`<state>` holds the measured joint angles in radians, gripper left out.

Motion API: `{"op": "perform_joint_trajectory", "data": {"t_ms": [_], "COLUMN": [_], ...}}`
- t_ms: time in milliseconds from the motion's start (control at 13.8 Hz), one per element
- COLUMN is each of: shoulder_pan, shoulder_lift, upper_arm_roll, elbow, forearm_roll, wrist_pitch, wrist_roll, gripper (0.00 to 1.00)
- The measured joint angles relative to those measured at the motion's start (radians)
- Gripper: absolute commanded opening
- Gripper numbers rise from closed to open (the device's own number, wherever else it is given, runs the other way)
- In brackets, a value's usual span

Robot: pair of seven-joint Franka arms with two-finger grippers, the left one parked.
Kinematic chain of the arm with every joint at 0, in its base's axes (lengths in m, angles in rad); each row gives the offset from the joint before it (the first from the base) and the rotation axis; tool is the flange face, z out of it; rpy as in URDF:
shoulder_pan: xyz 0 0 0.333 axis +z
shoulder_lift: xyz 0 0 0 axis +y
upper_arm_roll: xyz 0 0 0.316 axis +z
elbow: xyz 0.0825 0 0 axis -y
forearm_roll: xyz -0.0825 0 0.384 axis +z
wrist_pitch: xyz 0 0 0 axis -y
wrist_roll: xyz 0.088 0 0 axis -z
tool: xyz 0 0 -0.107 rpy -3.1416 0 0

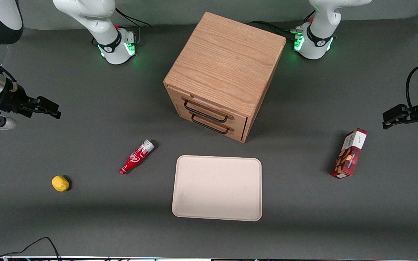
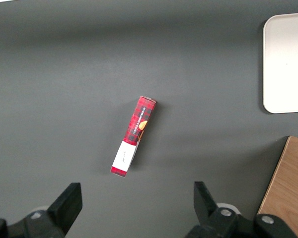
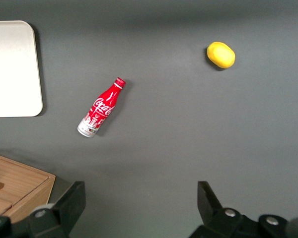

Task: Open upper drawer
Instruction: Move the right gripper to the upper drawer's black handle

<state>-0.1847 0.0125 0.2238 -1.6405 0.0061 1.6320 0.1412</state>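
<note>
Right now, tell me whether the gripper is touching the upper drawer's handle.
Apart. The front view shows the open gripper hanging toward the working arm's end, bare table between it and the upper drawer.

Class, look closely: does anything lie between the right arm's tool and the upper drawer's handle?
Nothing visible does. The tool hangs open toward the working arm's end of the table; the upper drawer is shut. The red bottle lies nearer the camera, off that path.

Claw (image 3: 141,203) fingertips perhaps cropped; cabinet (image 3: 17,191) cut by frame edge.
</note>
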Motion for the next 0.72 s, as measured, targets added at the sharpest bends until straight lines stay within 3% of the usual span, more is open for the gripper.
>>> {"op": "perform_joint_trajectory", "data": {"t_ms": [435, 652, 725], "shoulder_pan": [0.004, 0.036, 0.079], "shoulder_lift": [0.008, 0.067, 0.128], "upper_arm_roll": [0.026, 0.166, 0.251], "elbow": [0.016, 0.075, 0.119], "forearm_roll": [0.001, 0.001, 0.001], "wrist_pitch": [0.002, 0.005, 0.013], "wrist_roll": [-0.004, -0.005, -0.004], "gripper": [1.0, 1.0, 1.0]}}
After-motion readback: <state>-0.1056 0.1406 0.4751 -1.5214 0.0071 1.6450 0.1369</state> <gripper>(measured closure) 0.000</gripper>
